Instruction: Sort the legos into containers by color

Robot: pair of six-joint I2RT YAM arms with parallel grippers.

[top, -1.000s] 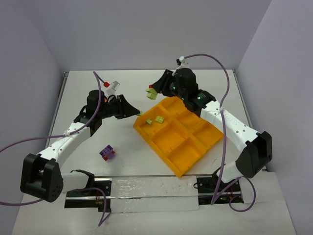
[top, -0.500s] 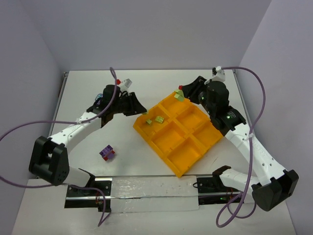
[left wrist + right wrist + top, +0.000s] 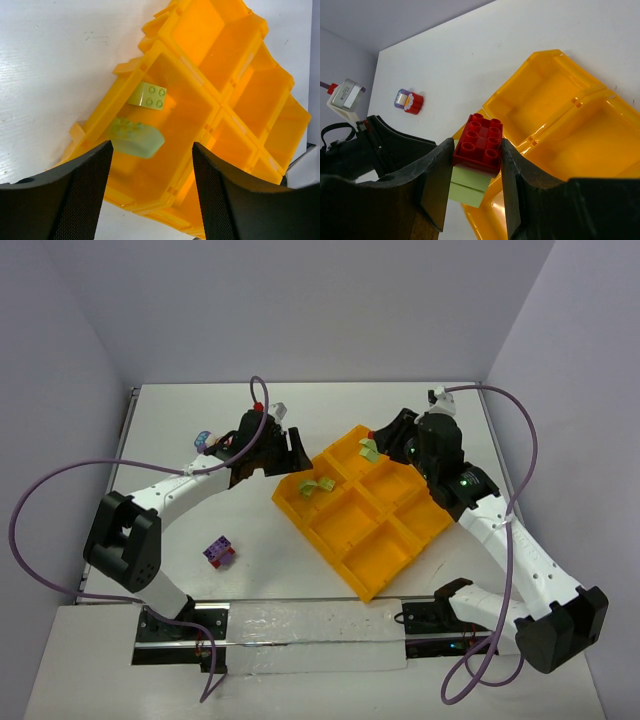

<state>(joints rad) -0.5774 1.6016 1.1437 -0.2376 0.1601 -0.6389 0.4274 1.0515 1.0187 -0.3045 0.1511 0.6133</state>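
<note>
The orange-yellow tray (image 3: 372, 590) lies slanted mid-table. Two yellow-green legos (image 3: 318, 485) lie in its left compartment; the left wrist view shows them as a studded one (image 3: 148, 95) and a paler one (image 3: 137, 138). My left gripper (image 3: 291, 454) hovers open and empty over that compartment (image 3: 152, 165). My right gripper (image 3: 380, 443) is over the tray's far corner, shut (image 3: 477, 150) on a red lego (image 3: 478, 140) stacked on a yellow-green lego (image 3: 467, 187). A purple and red clump (image 3: 219, 551) lies on the table left of the tray.
A small red and purple piece with a white top (image 3: 205, 440) sits at the far left, also in the right wrist view (image 3: 410, 100). The other tray compartments (image 3: 555, 100) look bare. Purple cables loop beside both arms. White walls close the far side.
</note>
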